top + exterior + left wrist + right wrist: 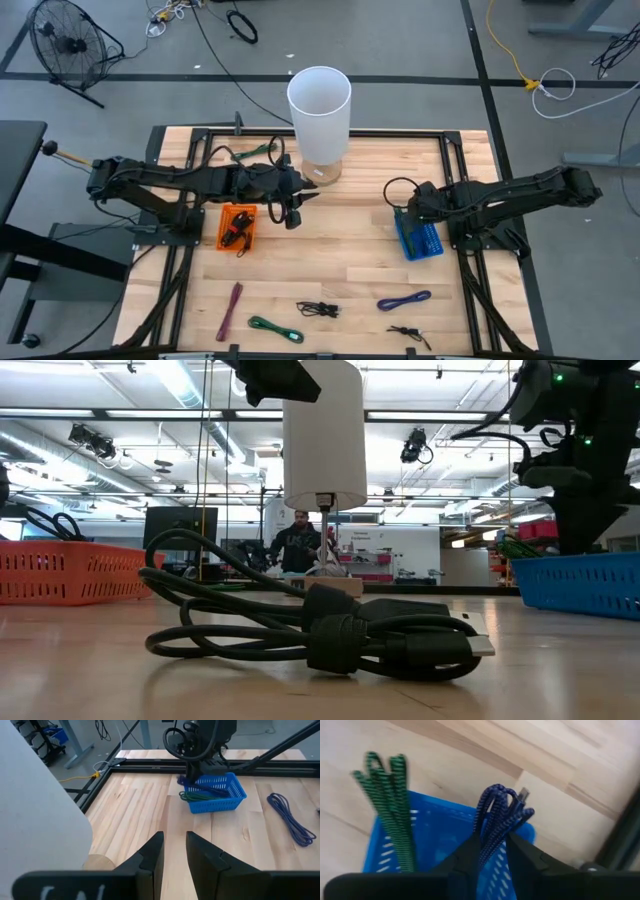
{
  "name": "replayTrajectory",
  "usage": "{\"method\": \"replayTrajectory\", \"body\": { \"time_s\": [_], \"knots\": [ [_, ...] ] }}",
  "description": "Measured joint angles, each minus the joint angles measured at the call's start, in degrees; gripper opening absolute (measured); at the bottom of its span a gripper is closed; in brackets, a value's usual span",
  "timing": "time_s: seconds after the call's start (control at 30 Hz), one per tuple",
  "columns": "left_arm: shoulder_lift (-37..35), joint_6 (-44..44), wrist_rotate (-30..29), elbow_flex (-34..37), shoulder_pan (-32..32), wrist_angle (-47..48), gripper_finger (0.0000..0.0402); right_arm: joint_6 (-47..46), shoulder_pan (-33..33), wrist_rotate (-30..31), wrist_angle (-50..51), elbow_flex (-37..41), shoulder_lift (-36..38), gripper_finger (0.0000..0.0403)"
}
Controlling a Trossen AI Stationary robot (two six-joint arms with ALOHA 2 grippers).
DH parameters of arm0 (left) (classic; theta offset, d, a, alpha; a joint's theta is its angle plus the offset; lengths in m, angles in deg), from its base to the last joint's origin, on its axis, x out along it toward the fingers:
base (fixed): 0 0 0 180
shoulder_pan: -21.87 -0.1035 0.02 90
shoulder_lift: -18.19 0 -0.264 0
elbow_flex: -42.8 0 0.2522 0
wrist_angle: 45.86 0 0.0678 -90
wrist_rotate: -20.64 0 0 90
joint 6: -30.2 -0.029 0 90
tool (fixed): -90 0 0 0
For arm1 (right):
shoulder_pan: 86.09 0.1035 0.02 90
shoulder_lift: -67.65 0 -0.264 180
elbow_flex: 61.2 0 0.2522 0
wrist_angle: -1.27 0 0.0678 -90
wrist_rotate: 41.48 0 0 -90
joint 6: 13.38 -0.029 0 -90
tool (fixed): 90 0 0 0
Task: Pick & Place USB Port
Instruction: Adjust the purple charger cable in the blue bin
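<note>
My right gripper (490, 852) hangs over the blue basket (418, 238) on the table's right side, shut on a coiled dark-blue braided USB cable (497, 815). A green cable (390, 800) lies in that basket, its loops sticking up over the wall. My left gripper (174, 855) floats near the table's middle, beside the white cylinder (319, 110). Its fingers stand a narrow gap apart with nothing between them. An orange basket (238, 228) holding dark cables sits by the left arm. My right gripper pinches the folded bundle of the blue cable between its two fingers, several strands together, at the bundle's lower part (490, 842). The looped end (495, 795) and a plug (523, 794) stick out past the fingertips. The bundle is over the blue basket's inside (435, 850).
Loose cables lie along the near side: purple (232, 310), green (275, 328), black (318, 309), blue-violet (403, 300), small black (408, 333). The tall white cylinder on its wooden base (322, 172) stands at the far middle. A person (297, 545) stands in the room beyond.
</note>
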Motion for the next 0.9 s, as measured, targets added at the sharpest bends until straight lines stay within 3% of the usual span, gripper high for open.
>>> {"method": "replayTrajectory", "body": {
  "time_s": [0.3,0.9],
  "knots": [
    [0.0,0.0,0.01,0.0,0.0,0.75,0.0087,-2.83,0.0,0.88,5.26,0.0,0.0,0.0083],
    [0.0,-0.07,0.0,0.0,0.02,0.77,0.0087,-4.93,-0.02,4.22,3.81,0.0,-0.02,0.0082]
  ]
}}
